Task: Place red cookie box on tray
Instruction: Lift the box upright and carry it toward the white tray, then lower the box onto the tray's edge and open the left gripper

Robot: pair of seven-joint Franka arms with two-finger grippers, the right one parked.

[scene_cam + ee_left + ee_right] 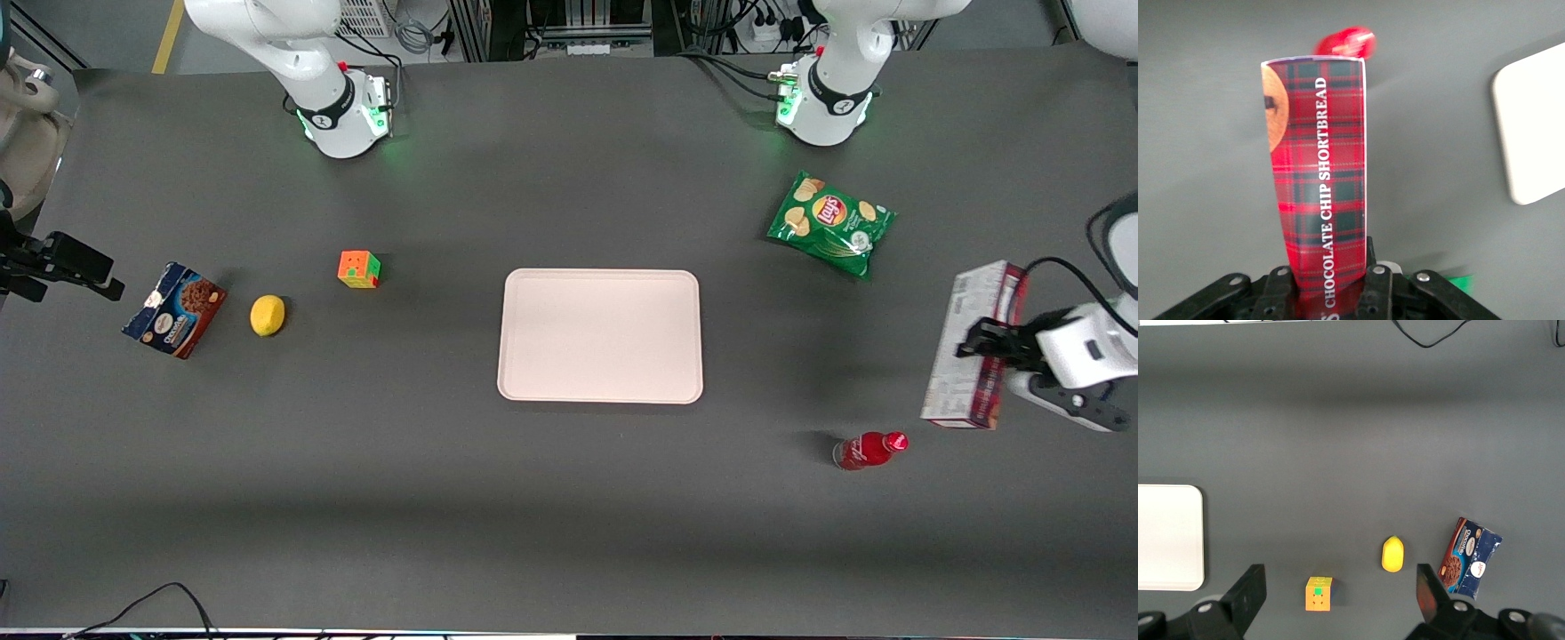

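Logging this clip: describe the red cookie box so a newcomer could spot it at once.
Start at the pale pink tray mid-table and look toward the working arm's end. There the gripper is shut on the red cookie box, a long slim carton. Its red plaid print and pale barcode side set it apart from the green chip bag and small red bottle.

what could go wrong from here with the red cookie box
1. The gripper, at the working arm's end of the table, is shut on the red cookie box around its middle; this long carton could swing or slip in transit.
2. The red bottle lies near the box's nearer end and could get knocked.
3. The tray has a raised rim that a low box end might catch.
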